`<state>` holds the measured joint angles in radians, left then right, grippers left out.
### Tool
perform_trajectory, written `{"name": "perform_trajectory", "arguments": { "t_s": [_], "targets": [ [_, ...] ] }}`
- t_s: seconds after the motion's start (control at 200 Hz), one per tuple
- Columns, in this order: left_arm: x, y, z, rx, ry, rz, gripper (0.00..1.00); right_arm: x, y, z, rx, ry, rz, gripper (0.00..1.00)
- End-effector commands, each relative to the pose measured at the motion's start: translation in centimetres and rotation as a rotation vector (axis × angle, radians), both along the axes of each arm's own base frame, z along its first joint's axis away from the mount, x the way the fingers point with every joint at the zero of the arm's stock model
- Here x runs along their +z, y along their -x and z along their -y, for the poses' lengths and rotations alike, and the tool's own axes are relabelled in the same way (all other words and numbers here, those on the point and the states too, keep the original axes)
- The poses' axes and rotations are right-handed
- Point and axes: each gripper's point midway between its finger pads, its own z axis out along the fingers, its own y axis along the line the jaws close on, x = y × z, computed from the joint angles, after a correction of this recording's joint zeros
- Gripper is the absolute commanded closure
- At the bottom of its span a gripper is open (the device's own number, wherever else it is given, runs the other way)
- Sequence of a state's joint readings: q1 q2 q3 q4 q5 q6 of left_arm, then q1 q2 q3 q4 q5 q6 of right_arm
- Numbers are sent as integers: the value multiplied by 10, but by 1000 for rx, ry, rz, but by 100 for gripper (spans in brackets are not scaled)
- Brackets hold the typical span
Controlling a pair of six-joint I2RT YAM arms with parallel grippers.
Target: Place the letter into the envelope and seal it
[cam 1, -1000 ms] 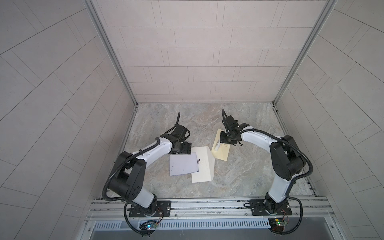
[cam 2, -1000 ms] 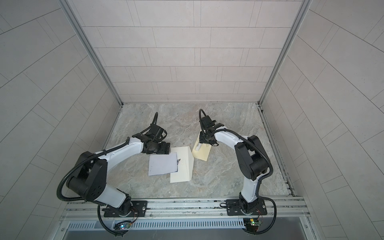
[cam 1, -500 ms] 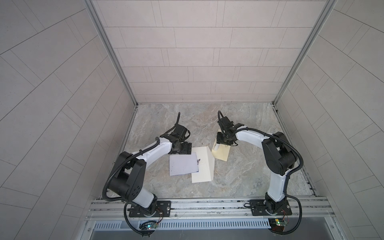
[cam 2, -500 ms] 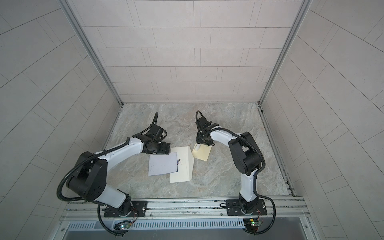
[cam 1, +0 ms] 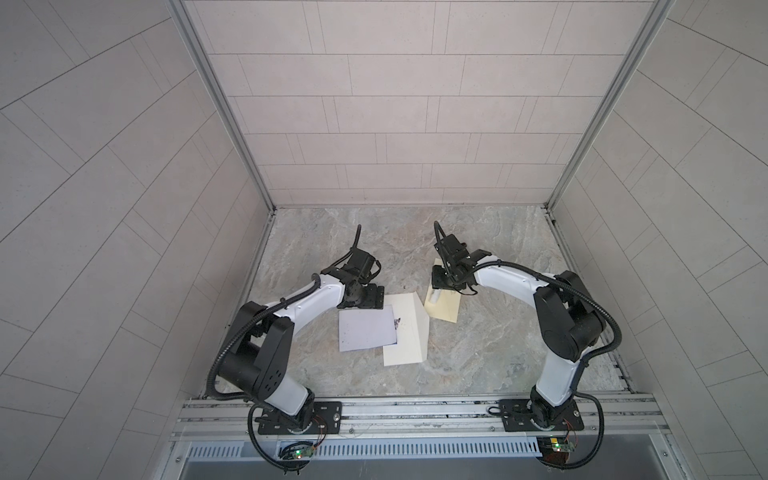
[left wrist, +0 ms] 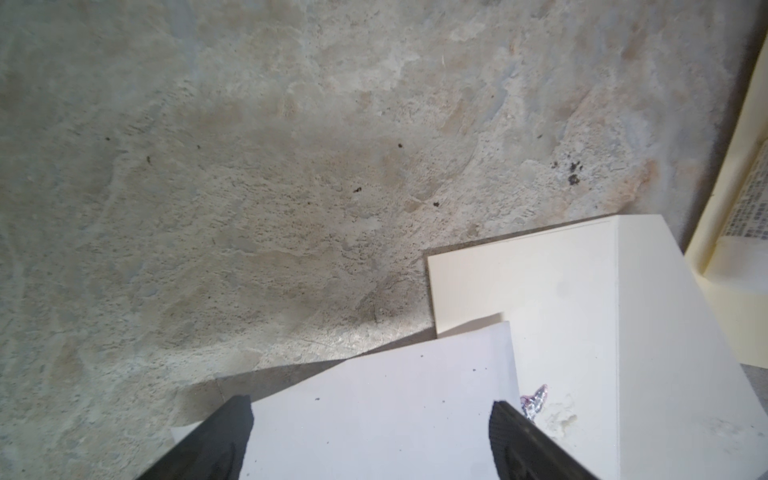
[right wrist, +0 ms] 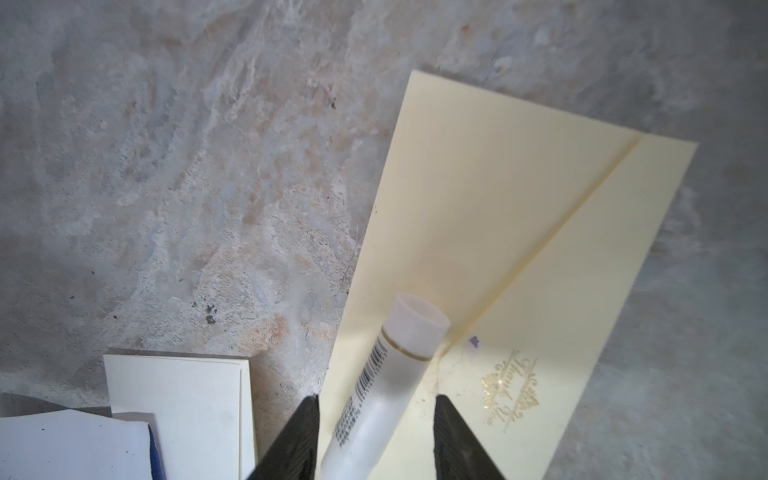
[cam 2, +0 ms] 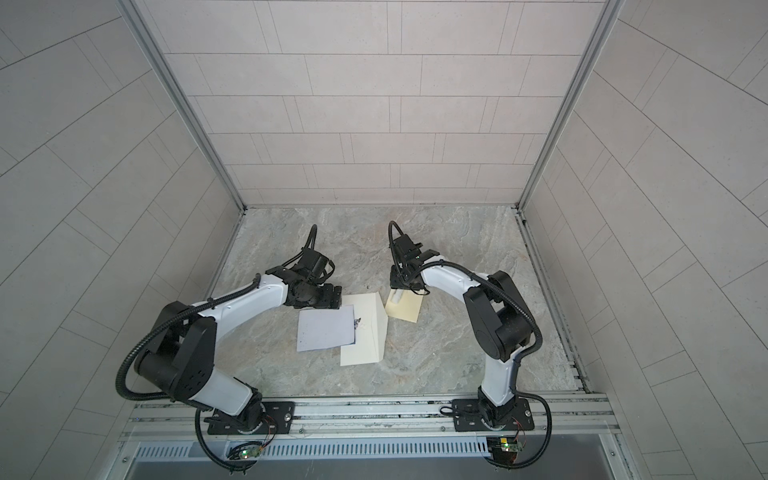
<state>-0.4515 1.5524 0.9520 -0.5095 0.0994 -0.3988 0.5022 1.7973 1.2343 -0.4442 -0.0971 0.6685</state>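
Arms: two, each with one gripper.
Letter: one white rectangular paper letter (cam 1: pixel 365 328), flat on the grey marbled table (cam 1: pixel 478 353) near its middle. One edge lies over the envelope; I cannot tell if it is tucked inside.
Envelope: one cream paper envelope (cam 1: pixel 411 332), flat, partly covered by the letter.
Yellow paper: one pale yellow paper piece (cam 1: pixel 444 309) with a gold print and a diagonal seam, just beside the envelope.
Tube: one white plastic tube (right wrist: pixel 395 365) with a cap and a barcode, lying on the yellow paper piece.
Left gripper: the left gripper (left wrist: pixel 370 403) has its jaws spread wide over the letter and grasps nothing.
Right gripper: the right gripper (right wrist: pixel 376 399) has its jaws partly apart, one finger on each side of the tube. A gap shows at one finger, so the tube is not clamped.
Small things: one shiny purple scrap (left wrist: pixel 536 401) on the envelope; a few dark specks (left wrist: pixel 573 172) on the table.
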Motion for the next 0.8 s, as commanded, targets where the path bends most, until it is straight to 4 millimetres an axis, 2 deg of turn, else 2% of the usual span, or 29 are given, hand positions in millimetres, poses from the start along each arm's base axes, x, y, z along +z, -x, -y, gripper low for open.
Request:
{"name": "perform_trajectory", "arguments": {
  "t_s": [0.0, 0.085, 0.17, 0.32, 0.45, 0.58, 0.796],
  "targets": [
    [6, -7, 5, -12, 11, 15, 4, 9, -1, 22, -74, 35, 36, 60],
    [5, -6, 5, -12, 12, 9, 4, 4, 1, 38, -138, 46, 22, 80],
    [4, -6, 5, -12, 12, 5, 5, -5, 2, 45, -159, 39, -6, 89],
    [3, -6, 4, -11, 8, 6, 5, -21, 1, 35, -122, 2, -53, 90],
    [3, -5, 3, -10, 5, 6, 5, -25, -3, 23, -90, -41, -52, 90],
    [4, -5, 2, -9, 3, 8, 5, -31, -6, 21, -95, -42, -75, 90],
    [4, -4, 1, -9, -3, 6, 5, -60, 0, 26, -134, -12, -150, 91]
  ]
}}
